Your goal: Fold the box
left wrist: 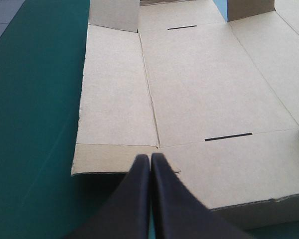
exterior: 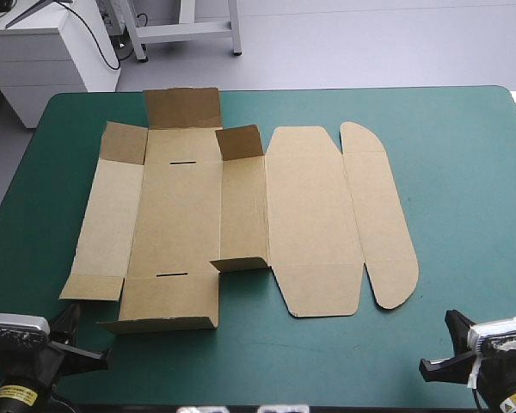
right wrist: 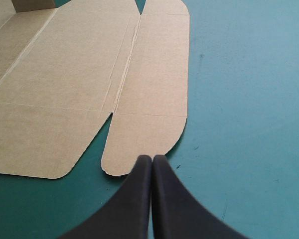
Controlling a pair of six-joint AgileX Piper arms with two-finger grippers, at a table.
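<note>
Box (exterior: 181,215) brown, plain; cover (exterior: 464,215) teal-green, plain; left tool (left wrist: 150,156), right tool (right wrist: 152,158) black.

Teal-green table (exterior: 464,172), brown box (exterior: 310,215) lying mostly flat across its middle, few flaps raised

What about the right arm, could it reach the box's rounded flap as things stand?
Probably yes. The right gripper, fingers shut, points straight at the flap close ahead. Only bare cover lies around it, and nothing stands in the way.
</note>
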